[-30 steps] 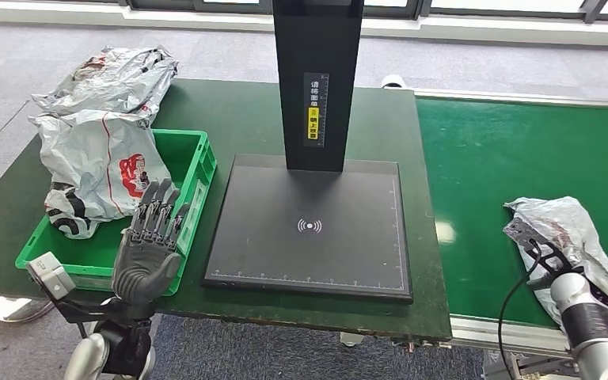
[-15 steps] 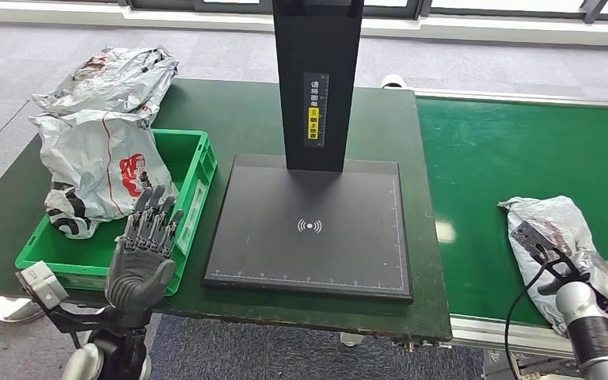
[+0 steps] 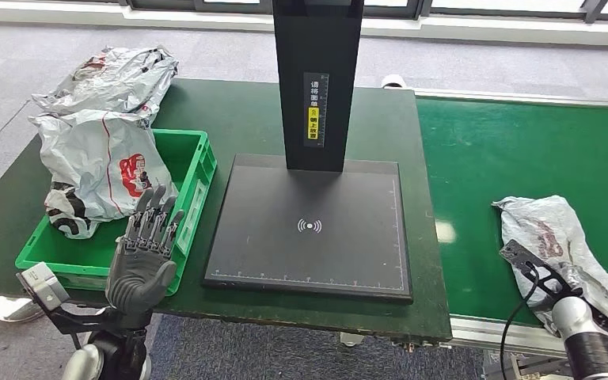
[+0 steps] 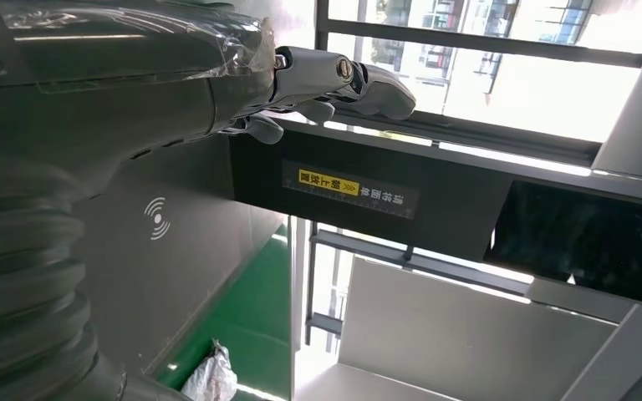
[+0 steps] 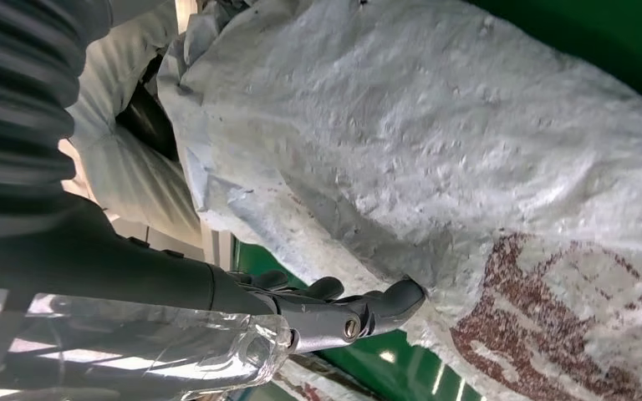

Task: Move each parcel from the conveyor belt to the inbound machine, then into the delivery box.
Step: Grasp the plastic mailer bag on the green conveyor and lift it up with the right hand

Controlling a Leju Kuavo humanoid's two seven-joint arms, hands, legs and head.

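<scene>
A grey plastic parcel (image 3: 558, 237) with red print lies on the green conveyor belt (image 3: 514, 150) near its front edge. My right arm (image 3: 594, 344) comes up beside it. In the right wrist view my right hand (image 5: 334, 313) has its fingertips (image 5: 405, 294) against the parcel (image 5: 468, 167), with nothing enclosed. My left hand (image 3: 146, 253) is open, fingers up and apart, over the front edge of the green delivery box (image 3: 194, 178). The black inbound machine plate (image 3: 309, 226) sits bare between box and belt. The left wrist view shows the left hand (image 4: 334, 79) stretched out empty.
A white and red parcel (image 3: 99, 162) fills the box's left part and another grey parcel (image 3: 119, 75) lies behind it on the dark table (image 3: 229, 111). The machine's black column (image 3: 317, 79) rises at the plate's back edge.
The parcel on the belt has shifted a little to the left. My right arm has drawn back toward the belt's front edge. My left hand has stayed at the same height.
</scene>
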